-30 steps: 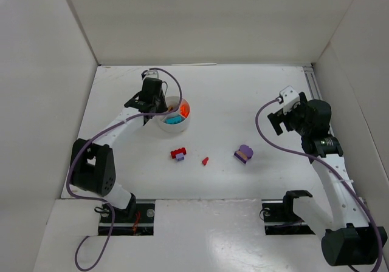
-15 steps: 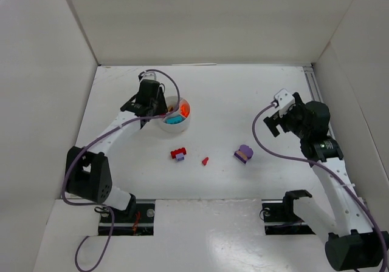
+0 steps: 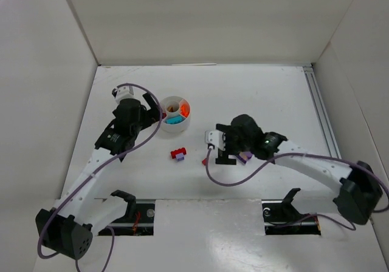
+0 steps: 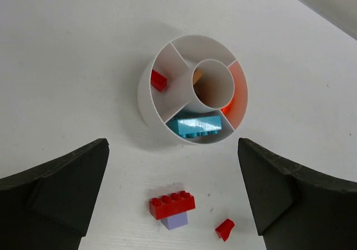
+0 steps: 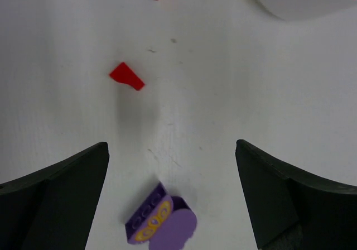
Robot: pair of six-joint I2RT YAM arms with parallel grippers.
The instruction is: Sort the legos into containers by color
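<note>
Fingers point(image 5: 53, 205) apart, purple brick point(image 5: 162, 223) between

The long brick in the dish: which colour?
The long brick is teal; the left wrist view shows it best.

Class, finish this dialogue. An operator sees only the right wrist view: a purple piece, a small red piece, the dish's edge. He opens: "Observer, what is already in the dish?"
Observer: A teal brick lies in the wedge of the dish nearest the left wrist camera.
Operator: Any red sorted?
Observer: Yes, one small red brick, in the next wedge leftward in that view.
Operator: What is cropped at my top edge?
Observer: A red-on-lilac stack of two bricks, on the table, apart from the dish.
</note>
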